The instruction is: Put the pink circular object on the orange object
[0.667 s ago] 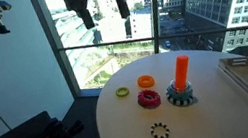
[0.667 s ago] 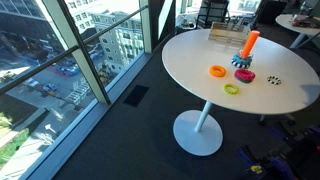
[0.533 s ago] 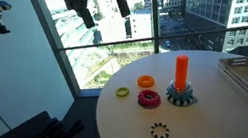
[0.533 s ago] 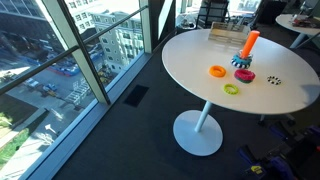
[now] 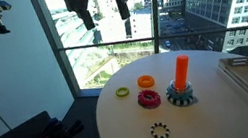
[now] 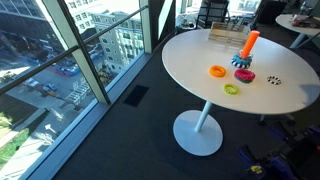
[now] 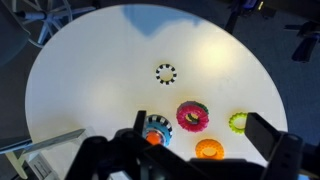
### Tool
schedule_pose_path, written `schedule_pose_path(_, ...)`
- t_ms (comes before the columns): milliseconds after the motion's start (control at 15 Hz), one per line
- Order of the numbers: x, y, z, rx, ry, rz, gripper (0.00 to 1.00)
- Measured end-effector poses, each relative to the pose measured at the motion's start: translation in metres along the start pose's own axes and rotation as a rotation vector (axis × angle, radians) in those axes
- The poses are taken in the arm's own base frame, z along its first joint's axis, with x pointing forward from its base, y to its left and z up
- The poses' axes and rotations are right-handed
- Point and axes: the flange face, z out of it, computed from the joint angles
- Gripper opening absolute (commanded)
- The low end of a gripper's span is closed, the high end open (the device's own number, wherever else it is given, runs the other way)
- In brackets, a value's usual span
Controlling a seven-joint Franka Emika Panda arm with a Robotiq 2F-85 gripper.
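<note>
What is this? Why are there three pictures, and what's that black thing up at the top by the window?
A robot is being filmed by three cameras at once. The black thing is its end effector, the part that grabs. It hangs high above the round white table, open and holding nothing. Two cameras stand in the room and see the table from different sides. The third rides on the robot's wrist and looks down at the table. On the table lie a pink ring, a flat orange ring, a small yellow-green ring and a little black-and-white ring. Beside the pink ring stands an orange peg on a teal gear-shaped base. The pink ring is meant to go onto that peg.
</note>
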Motion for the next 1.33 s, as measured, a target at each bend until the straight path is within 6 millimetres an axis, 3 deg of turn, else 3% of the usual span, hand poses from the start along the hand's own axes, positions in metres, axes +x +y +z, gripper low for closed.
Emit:
schedule_pose_path(267,0.015,-0.008,0.010,0.023,-0.009,-0.008,1.00)
schedule_pose_path(600,0.048,-0.023,0.032,0.059,0.006,-0.024,1.00)
schedule_pose_path(1333,0.107,-0.037,0.117,0.176,0.018,0.029,1.00)
